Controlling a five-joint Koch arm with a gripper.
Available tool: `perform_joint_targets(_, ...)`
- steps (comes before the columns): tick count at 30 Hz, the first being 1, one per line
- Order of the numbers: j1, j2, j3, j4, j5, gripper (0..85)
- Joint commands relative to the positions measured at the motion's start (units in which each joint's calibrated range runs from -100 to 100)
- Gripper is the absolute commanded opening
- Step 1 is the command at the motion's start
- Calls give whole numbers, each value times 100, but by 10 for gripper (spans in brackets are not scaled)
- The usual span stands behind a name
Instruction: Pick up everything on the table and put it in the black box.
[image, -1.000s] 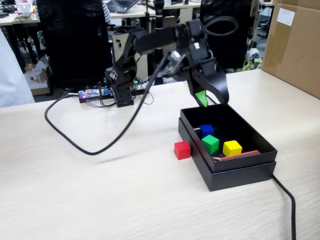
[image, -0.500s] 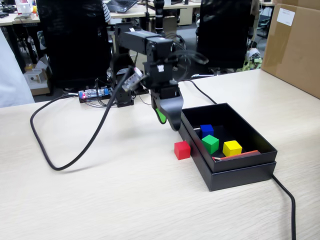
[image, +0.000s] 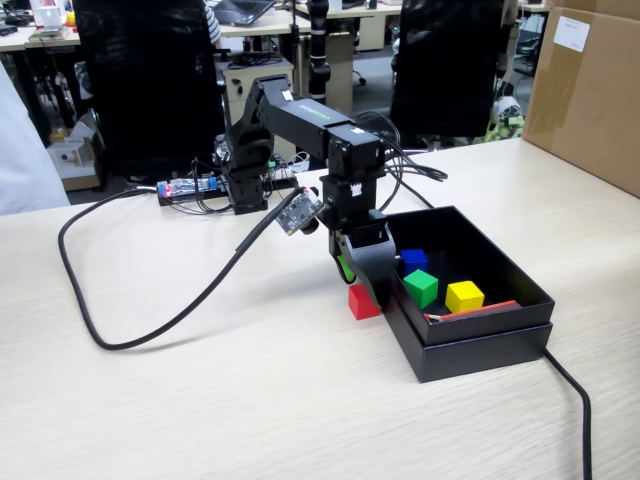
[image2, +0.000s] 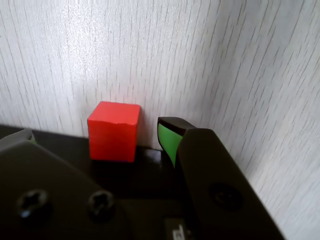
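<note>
While the fingers (image2: 127, 135) stand apart around the red cube (image2: 113, 131) on the surface (image: 200, 380) | blue (image: 413, 261), green (image: 421, 288), yellow (image: 464, 296) cubes inside black box (image: 480, 340)

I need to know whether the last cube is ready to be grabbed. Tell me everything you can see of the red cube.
The red cube is a small, solid, matte block with sharp edges, sitting flat on the table just outside the black box, beside its near wall. The gripper hangs over it: in the wrist view a green-padded finger stands just right of the cube, apparently with a narrow gap. It is not lifted.
</note>
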Motion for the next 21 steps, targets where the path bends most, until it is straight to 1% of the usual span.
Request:
perform_joint_targets(1,39,65,487,36,24,479)
perform_joint_targets(5,39,306,604,36,24,469)
perform_joint_targets(6,39,398,677,36,20,444)
perform_joint_targets(7,34,409,704,36,20,436)
perform_joint_targets(9,29,501,768,27,24,384)
perform_joint_targets(14,34,708,849,36,68,191)
perform_joint_targets(15,34,719,849,36,68,164)
perform_joint_targets(18,5,501,777,36,63,162)
perform_joint_targets(21,-63,-256,568,36,34,162)
